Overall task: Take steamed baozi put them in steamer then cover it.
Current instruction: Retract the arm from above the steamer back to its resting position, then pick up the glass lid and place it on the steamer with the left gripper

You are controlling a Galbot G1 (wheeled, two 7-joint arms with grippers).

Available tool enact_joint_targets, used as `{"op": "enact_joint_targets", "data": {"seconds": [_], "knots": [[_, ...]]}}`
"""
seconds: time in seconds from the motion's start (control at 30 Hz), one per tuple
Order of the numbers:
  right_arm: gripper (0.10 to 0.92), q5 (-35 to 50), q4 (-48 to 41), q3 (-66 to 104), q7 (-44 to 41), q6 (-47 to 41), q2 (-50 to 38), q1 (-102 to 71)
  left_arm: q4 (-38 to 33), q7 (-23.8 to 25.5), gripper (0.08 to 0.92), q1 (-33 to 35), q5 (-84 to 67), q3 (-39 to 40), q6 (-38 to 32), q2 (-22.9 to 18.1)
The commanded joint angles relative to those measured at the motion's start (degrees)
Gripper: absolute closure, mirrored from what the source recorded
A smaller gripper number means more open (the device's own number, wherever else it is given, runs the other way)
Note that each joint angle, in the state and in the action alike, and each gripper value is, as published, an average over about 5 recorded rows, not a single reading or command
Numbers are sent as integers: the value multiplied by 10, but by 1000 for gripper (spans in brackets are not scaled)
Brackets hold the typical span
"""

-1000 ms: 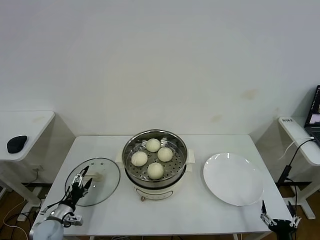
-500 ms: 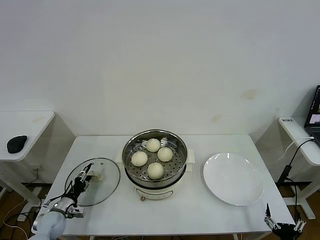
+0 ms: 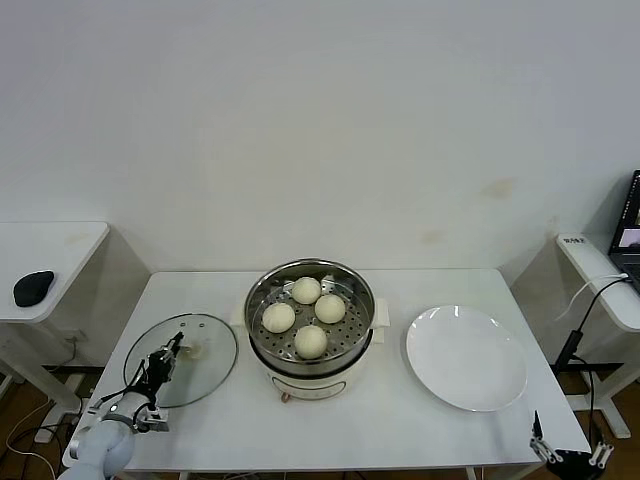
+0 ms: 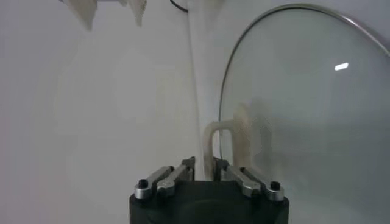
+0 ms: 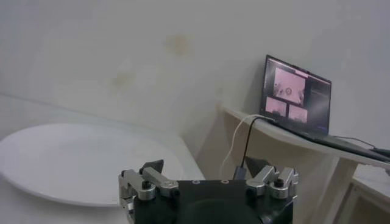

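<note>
Several cream-white steamed baozi (image 3: 311,341) lie on the perforated tray inside the steel steamer (image 3: 258,300) at the table's middle. The glass cover (image 3: 205,375) rests on the table to the steamer's left, seen close in the left wrist view as a cover (image 4: 304,109) with a cream handle (image 4: 213,137). My left gripper (image 3: 172,350) (image 4: 205,164) is shut on that handle from the cover's near left side. My right gripper (image 3: 568,447) (image 5: 204,165) hangs open and empty off the table's front right corner.
A flat white plate (image 3: 466,357) (image 5: 73,161) lies to the right of the steamer. A side table at the left bears a dark mouse (image 3: 33,287). A laptop (image 5: 297,97) stands on the shelf at the right.
My left gripper reached onto the cover's handle and went from open to shut on it. The right gripper sank lower at the table's front right corner.
</note>
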Motion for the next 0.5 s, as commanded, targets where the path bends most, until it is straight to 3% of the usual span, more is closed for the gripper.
{"op": "enact_joint_targets", "data": {"seconds": [0.03,0.27,0.5], "knots": [[203,-7,-1,-5,0,1,0,-1,-37,-19,866,16,-8,-14,2,-2],[203,-24,9,-21,1,-1,-2,-3,-170,-21,868,93,-20,-67,49,-6],[203,-51,28,-43,4,-6,-8,-12,-325,18,868,190,-65,-117,126,-4]]}}
